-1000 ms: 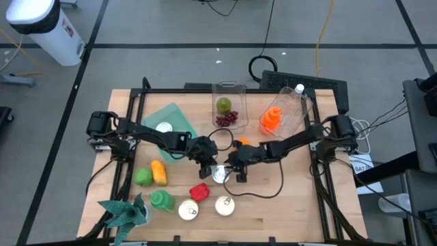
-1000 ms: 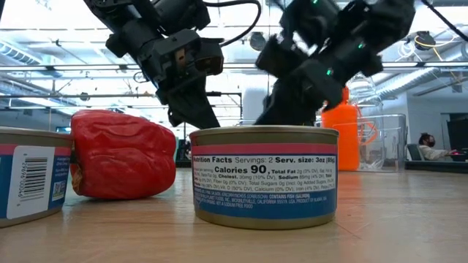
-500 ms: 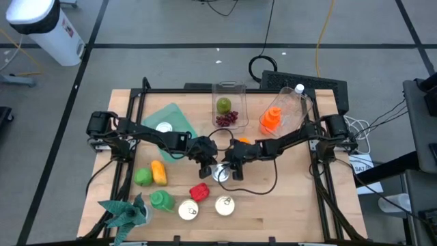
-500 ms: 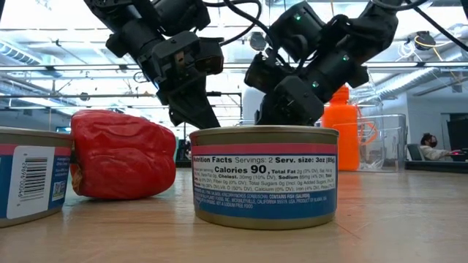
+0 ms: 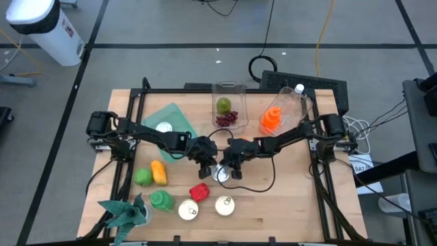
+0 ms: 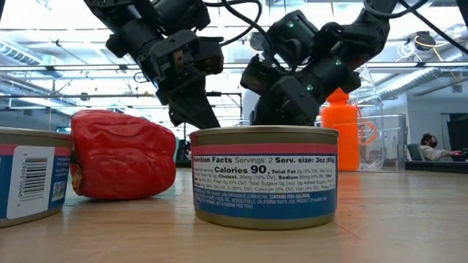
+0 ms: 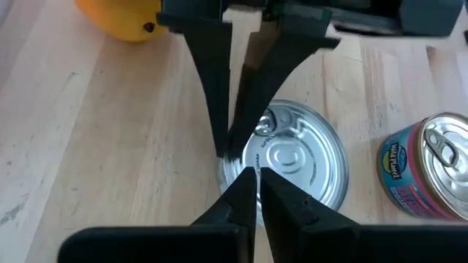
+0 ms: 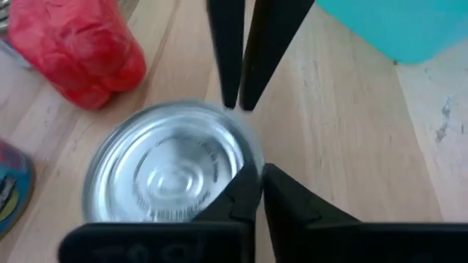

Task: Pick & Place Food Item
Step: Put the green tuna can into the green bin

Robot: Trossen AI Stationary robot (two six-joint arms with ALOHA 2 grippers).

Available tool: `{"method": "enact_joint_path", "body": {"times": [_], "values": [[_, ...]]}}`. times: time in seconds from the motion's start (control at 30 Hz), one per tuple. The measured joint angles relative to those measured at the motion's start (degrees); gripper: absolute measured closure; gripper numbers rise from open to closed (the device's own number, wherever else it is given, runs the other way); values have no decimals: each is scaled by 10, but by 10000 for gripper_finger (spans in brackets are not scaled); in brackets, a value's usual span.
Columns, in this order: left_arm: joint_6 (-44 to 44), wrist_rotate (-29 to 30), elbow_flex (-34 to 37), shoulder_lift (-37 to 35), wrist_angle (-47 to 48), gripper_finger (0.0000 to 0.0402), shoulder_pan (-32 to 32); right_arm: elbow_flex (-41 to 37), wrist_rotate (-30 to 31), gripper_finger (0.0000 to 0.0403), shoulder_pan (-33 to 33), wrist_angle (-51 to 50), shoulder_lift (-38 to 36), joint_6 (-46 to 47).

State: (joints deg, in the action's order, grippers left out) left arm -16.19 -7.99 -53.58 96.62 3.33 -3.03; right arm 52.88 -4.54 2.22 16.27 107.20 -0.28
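Both grippers meet over the middle can (image 5: 220,173), just beyond the red pepper (image 5: 199,191). Left gripper (image 5: 209,168) and right gripper (image 5: 230,169) face each other across its lid, fingers pressed together, neither gripping anything.

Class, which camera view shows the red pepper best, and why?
The low view: the red pepper lies large and side-on beside the front can. The right wrist view crops it; the high view shows it small; the left wrist view misses it.

Overhead and two wrist cameras share one can (image 5: 220,173).
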Motion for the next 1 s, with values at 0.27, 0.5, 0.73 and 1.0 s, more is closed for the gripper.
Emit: {"method": "enact_joint_path", "body": {"times": [0.27, 0.5, 0.73, 1.0], "values": [[0, 0, 0, 0, 9, 376, 0, -1, 16, 402, -9, 0, -9, -19], [-7, 5, 0, 0, 11, 376, 0, -4, 52, 403, 16, -16, -46, -44], [-40, 6, 0, 0, -14, 372, 1, -4, 77, 402, 43, -8, -81, -65], [-71, -12, 1, 5, -29, 270, 4, -4, 93, 402, 50, -15, -84, -66]]}}
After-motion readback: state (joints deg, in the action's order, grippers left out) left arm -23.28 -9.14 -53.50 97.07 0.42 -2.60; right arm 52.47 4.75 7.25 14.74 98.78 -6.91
